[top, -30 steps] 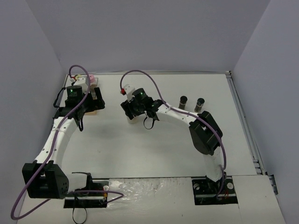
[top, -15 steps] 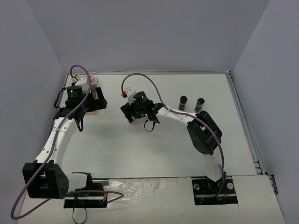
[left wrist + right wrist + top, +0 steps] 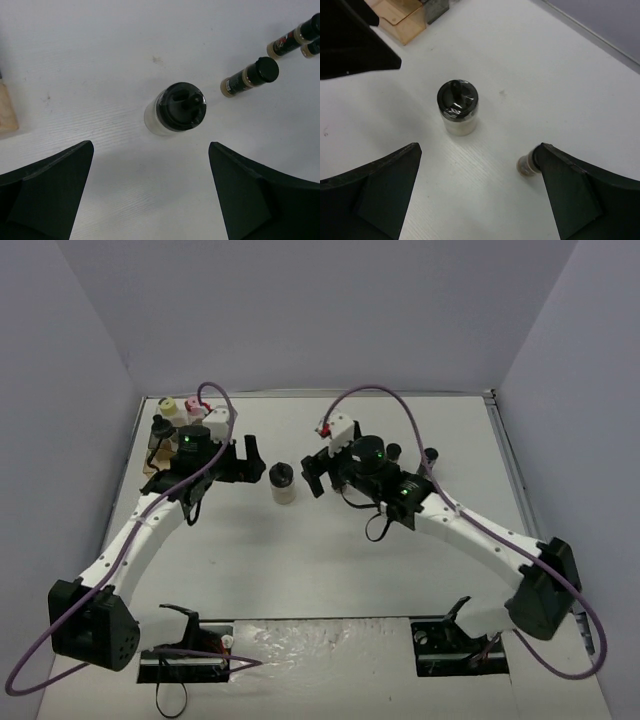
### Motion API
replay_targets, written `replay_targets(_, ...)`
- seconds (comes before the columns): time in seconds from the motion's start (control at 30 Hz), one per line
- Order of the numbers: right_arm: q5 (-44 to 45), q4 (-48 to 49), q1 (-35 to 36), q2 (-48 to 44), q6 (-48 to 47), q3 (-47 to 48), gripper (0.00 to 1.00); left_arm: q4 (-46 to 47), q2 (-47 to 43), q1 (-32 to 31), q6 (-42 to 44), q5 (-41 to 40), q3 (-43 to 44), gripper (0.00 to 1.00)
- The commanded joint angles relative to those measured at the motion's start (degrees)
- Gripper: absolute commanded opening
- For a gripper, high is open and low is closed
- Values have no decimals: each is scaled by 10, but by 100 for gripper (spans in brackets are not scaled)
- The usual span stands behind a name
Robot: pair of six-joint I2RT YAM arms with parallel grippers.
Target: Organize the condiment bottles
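left fingers [image 3: 45,190]: spread wide, nothing between them
left gripper [image 3: 150,147]: pointed at the knob-topped jar [image 3: 282,483], near it, no contact
right fingers [image 3: 572,195]: also spread wide, holding nothing
right gripper [image 3: 479,147]: faces the same jar from the opposite side, apart from it
knob-topped jar: upright on the table [image 3: 330,570], left of centre, between the two grippers; black cap, pale contents, standing free
nearest small jar [image 3: 527,164]: black cap, just beside the right gripper's right fingertip; can't tell if they touch
small black-capped jars [image 3: 432,455]: two visible from the top camera, far side, right of centre, partly hidden behind the right arm; the left wrist camera shows three in that area
rack [image 3: 160,462]: far-left corner, wood base with clear amber walls
yellow-capped jar [image 3: 168,405]: at the rack's back edge
pink-capped jar [image 3: 190,405]: just right of the yellow one
dark-capped jar [image 3: 159,429]: at the rack, in front of the yellow one; compartment unclear
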Motion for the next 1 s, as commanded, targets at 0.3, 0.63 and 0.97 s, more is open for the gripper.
replay_targets(0.3,122,14,-82,-303,62,-176,100,87,82,-175,14,-168,25,97)
replay_targets(0.63,135,8,-82,-313,63,-183,100,90,154,-197,-6,-237,49,97)
replay_targets(0.97,133,1,-82,-337,64,-186,100,150,198,-208,-37,-281,53,90)
